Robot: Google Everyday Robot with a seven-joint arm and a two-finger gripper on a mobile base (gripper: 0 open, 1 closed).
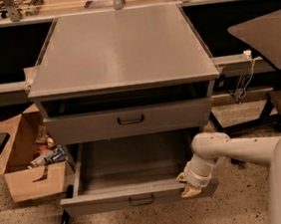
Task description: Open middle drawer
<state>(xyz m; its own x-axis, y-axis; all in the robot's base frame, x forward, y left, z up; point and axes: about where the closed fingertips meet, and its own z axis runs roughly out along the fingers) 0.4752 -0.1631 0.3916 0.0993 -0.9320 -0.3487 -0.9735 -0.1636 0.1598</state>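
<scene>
The middle drawer [140,200] is pulled far out of the grey cabinet [119,51], low in the view. Its plain grey tray [133,160] shows empty, and a small dark bar handle sits at the centre of its front. My gripper [185,185] is at the right end of that front's top edge, on the end of the white arm [234,149] coming in from the right. Its cream fingertips [190,193] are apart, one inside the rim and one in front of it. They hold nothing.
Above the open drawer is a closed grey drawer [130,120] with a dark handle, under a dark gap below the cabinet top. A cardboard box [28,166] with clutter stands on the floor at the left. A dark table [267,35] and its legs stand at the right.
</scene>
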